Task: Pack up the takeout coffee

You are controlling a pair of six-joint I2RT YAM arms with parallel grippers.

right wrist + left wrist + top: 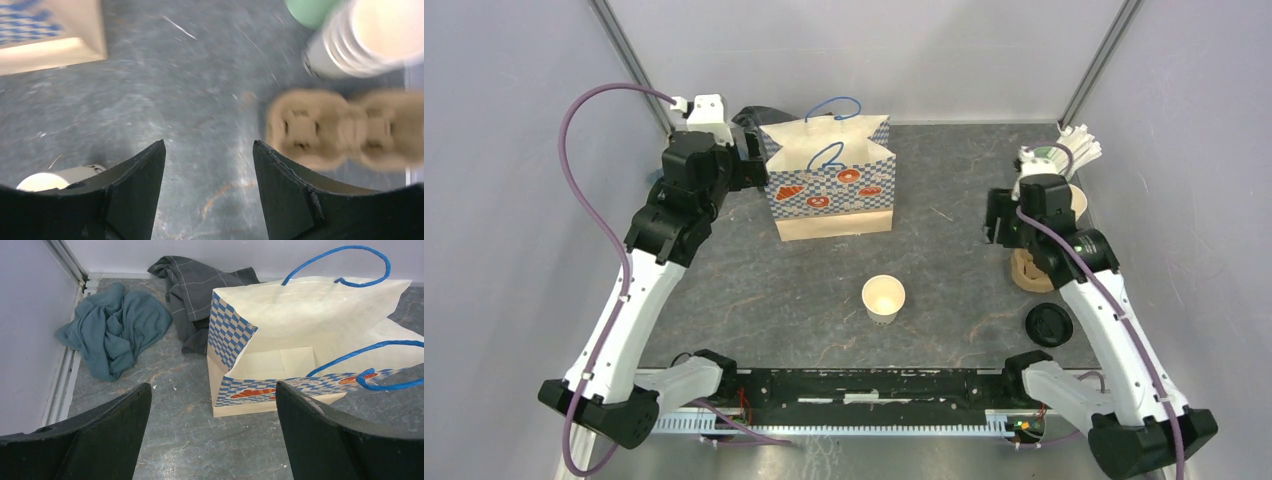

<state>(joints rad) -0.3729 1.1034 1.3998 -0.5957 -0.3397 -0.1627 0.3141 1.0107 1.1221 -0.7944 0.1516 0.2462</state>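
The cup [883,298] is standing upright, lidless, mid-table, at eight o'clock from the right gripper [997,218], which is hanging spread-jawed and nearer; its lid [1049,325] is lying at five o'clock. The left gripper [212,390] is gaping empty beside the bag [829,185].

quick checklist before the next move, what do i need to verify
1. Paper bag upright, mouth open: ok.
2. Bag interior free: ok, the left wrist view shows nothing inside.
3. Cup upright in open table space: ok.
4. Black lid on the cup: not ok, it lies apart on the table near the right arm.
5. Left gripper and right gripper: fingers apart, holding nothing: ok.
6. Coffee in the cup: cannot tell.
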